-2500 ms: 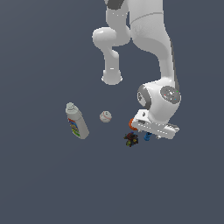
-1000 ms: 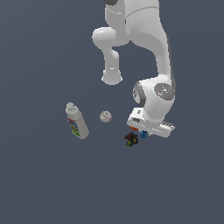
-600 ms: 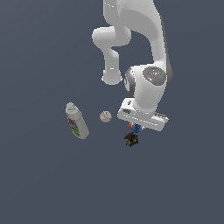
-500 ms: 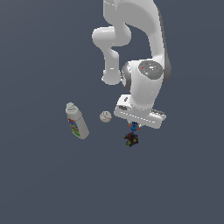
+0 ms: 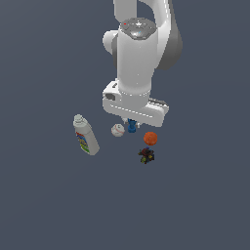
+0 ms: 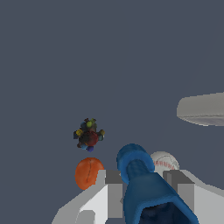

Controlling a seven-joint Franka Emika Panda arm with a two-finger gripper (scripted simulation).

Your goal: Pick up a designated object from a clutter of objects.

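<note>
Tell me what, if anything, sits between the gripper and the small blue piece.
Nothing visible does. In the wrist view the blue piece already sits between the gripper fingers. The baseball and orange ball lie off to either side.

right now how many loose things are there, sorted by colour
white: 2, the bottle and the baseball
orange: 1, the ball
dark multicoloured: 1, the lump
blue: 1, the small piece between the pincer fingers
total: 5

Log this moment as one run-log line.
phase: lift | tool: shut on blue piece | left on floor: baseball, orange ball, dark lump, bottle
</note>
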